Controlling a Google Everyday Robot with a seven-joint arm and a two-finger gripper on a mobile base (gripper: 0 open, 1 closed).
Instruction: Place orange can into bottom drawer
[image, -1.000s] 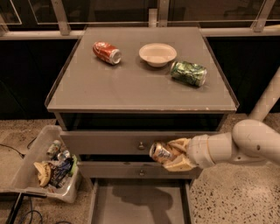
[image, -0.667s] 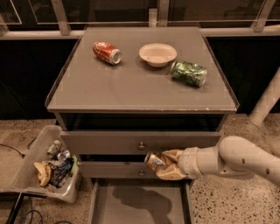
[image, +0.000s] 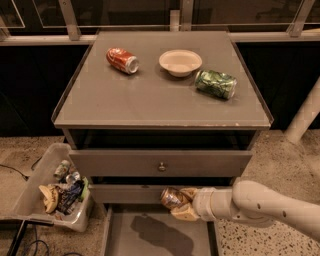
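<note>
The orange can (image: 171, 197) is held on its side in my gripper (image: 181, 203), whose pale fingers (image: 186, 211) are closed around it. The arm reaches in from the right. The can hangs in front of the middle drawer front, just above the back edge of the pulled-out bottom drawer (image: 200, 240). That drawer is a wide flat grey tray and the gripper's shadow falls on its floor.
A red can (image: 122, 60), a white bowl (image: 180, 62) and a green can (image: 215, 83) lie on the cabinet top. The upper drawer (image: 115, 163) has a small knob. A clear bin of trash (image: 40, 177) stands on the floor at left.
My gripper has moved down and a little left with the can, from the upper drawer's height to just above the open bottom drawer.
</note>
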